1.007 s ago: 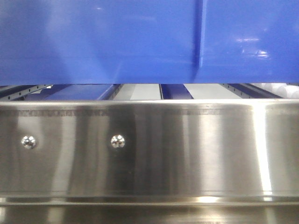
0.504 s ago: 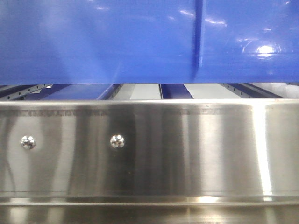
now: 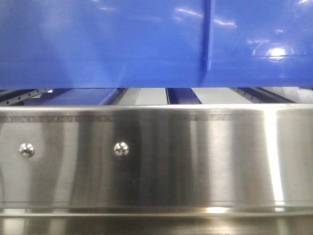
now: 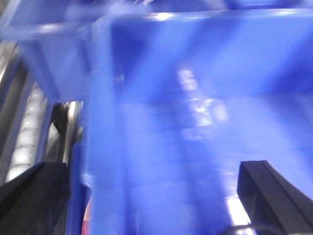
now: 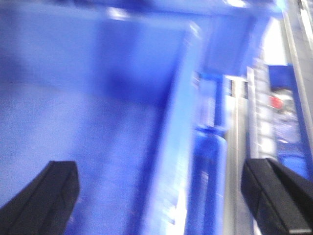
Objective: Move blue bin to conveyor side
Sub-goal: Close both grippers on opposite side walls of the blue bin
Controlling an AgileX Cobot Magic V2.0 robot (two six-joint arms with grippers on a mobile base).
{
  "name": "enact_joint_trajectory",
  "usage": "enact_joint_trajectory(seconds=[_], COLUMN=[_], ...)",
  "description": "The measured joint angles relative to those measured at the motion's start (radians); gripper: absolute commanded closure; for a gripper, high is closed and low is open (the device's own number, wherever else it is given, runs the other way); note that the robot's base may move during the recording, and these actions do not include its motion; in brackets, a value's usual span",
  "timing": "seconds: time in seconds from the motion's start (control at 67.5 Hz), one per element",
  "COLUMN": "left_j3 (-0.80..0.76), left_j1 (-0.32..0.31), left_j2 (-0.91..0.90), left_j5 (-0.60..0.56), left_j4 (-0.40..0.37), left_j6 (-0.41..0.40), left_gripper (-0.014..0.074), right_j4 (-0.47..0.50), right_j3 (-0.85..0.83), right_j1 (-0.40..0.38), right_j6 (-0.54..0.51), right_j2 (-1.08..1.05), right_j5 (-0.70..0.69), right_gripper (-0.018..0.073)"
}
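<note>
Left pincer (image 4: 151, 169) spread wide astride blue bin (image 3: 122, 44) wall | right pincer (image 5: 161, 166) likewise | likely hooking 2 walls to shift it

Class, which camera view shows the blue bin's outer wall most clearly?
The exterior front-facing view: the blue bin fills the top, sharp, with one vertical rib. Both wrist views are blurred and show only its rim and inside from above.

Steel conveyor rail (image 3: 156, 161) below blue bin (image 3: 122, 44)
</note>
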Motion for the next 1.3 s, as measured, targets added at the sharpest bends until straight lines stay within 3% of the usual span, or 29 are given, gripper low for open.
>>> enact_joint_trajectory(seconds=[0.119, 0.519, 0.77, 0.904, 1.304], left_j3=[0.0, -0.023, -0.165, -0.23, -0.243], left_j1=[0.03, 0.038, 0.038, 0.038, 0.038], left_j2=[0.019, 0.138, 0.209, 0.259, 0.353], left_j5=[-0.005, 0.05, 0.091, 0.091, 0.093], left_j4=[-0.009, 0.032, 0.064, 0.067, 0.04], left_j6=[0.022, 0.037, 0.056, 0.065, 0.081], left_gripper=[-0.0003, -0.0003, -0.0003, -0.0003, -0.0003], right_j4=[-0.042, -0.138, -0.137, -0.089, -0.047], right_j3=[-0.001, -0.002, -0.002, -0.002, -0.002], right_j1=[0.032, 0.043, 0.038, 0.006, -0.003], right_j6=[0.036, 0.087, 0.123, 0.135, 0.1], right_j2=[0.028, 0.074, 0.131, 0.145, 0.211], right_j5=[0.002, 0.004, 0.004, 0.004, 0.004], right_gripper=[0.0, 0.0, 0.0, 0.0, 0.0])
